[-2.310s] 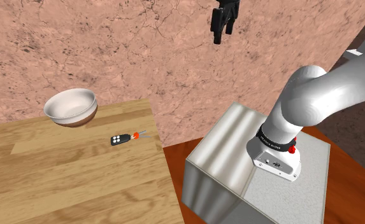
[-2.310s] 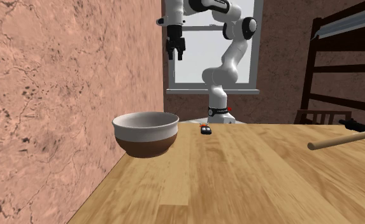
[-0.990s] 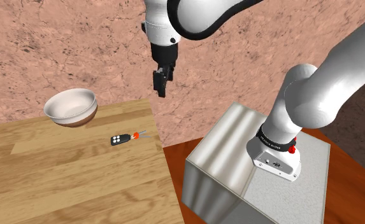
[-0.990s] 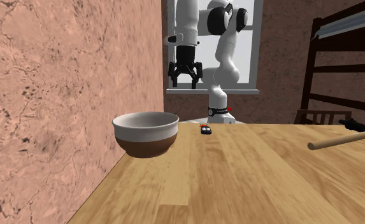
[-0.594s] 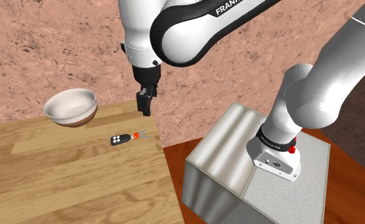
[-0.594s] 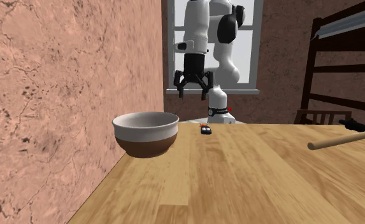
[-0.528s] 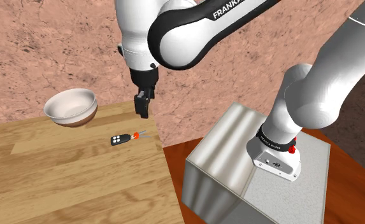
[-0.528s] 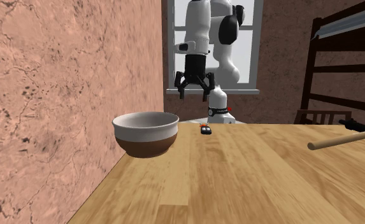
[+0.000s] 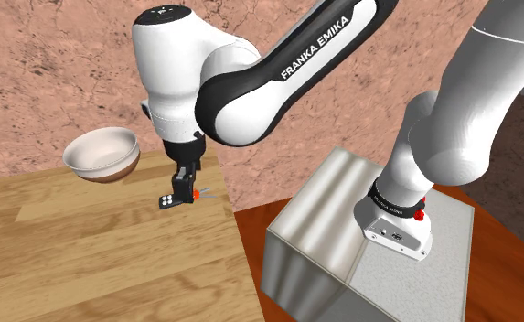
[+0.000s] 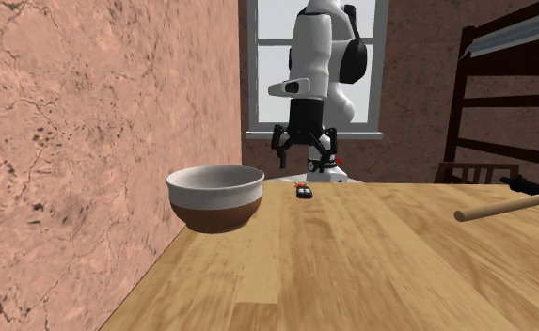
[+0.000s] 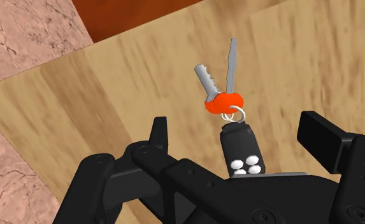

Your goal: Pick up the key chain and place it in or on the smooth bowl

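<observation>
Pincer (image 11: 238, 135), fingers spread, hovers over one key chain (image 11: 224, 104) bearing two keys (image 11: 205, 79); one bowl (image 9: 102, 154) sits apart.

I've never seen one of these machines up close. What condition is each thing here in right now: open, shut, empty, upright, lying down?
Key chain with black fob, orange tag and two silver keys: lying flat on the wooden table, not held.
Black gripper: jaws open, low over the key chain, not gripping it.
White bowl with brown base: upright, empty.
Pale wooden rod with a dark end: lying flat on the table.
</observation>
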`<state>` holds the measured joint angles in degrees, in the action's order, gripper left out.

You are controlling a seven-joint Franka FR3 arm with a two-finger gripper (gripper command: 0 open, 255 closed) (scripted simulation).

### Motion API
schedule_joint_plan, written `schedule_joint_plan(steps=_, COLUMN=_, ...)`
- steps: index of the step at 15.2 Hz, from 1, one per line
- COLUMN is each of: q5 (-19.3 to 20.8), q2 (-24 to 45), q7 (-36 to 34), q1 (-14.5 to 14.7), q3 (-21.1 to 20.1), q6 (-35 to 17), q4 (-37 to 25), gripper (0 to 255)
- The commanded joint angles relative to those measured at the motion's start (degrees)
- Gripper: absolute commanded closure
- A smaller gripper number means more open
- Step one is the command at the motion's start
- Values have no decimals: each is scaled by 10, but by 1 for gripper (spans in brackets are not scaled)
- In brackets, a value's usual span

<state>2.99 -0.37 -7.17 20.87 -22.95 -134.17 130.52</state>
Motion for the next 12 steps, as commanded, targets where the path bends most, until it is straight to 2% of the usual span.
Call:
schedule_joint_plan(steps=1, q5=8, q2=14, q7=-6, q1=1, q3=-1, q6=-15, q4=2, gripper=0)
schedule_joint_plan(steps=5, q5=22, q2=35, q7=-16, q1=1, q3=0, q6=-41, q4=9, gripper=0)
schedule_joint_plan(steps=12, q5=22, q2=35, q7=-16, q1=1, q3=0, q6=-41, q4=9, gripper=0)
